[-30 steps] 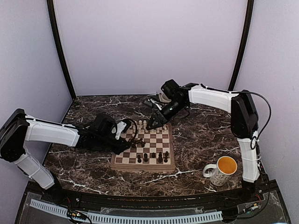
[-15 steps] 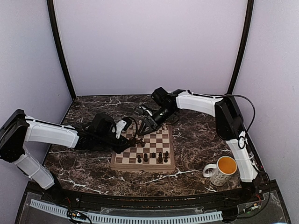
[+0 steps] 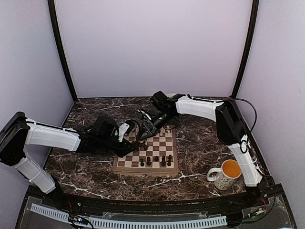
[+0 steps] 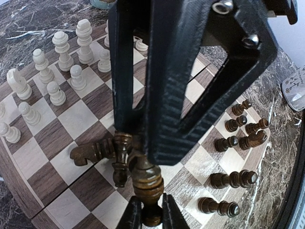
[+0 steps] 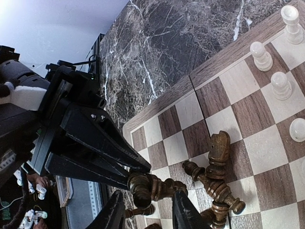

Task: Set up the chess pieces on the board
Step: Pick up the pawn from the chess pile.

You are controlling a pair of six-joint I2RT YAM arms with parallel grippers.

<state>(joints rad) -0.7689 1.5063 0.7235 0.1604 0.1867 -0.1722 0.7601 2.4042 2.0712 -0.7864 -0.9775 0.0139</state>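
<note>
Progress, left wrist view, left to right. The square light-and-brown checkered wooden board [image 3: 145, 171] sits on the dark marble tabletop [image 3: 200, 143]. The cream-white turned chess pieces [image 4: 62, 47] stand in rough ranks on its left squares, and we judge that side mostly set. Mid-board, a dark brown carved knight [image 4: 90, 152] and at least one more dark piece lie toppled in a heap, not placed. On the right, several dark brown turned chess pieces [image 4: 233, 179] stand near the opposite edge, with gaps between them. We reckon the task is past halfway, with the dark side left to fill.

Left gripper [image 4: 142, 150]: fingers pressed onto a dark brown ribbed piece [image 4: 145, 179], held just above the heap, over the board's middle squares.

Right gripper [image 5: 148, 210]: fingers parted, one on either side of that piece's far end. We cannot tell whether they touch it.

Orientation of the held piece: the long axis runs out from the left fingertips toward the right gripper. By our reading it is well off upright, closer to lying than standing. Which end is the base we cannot tell.
</note>
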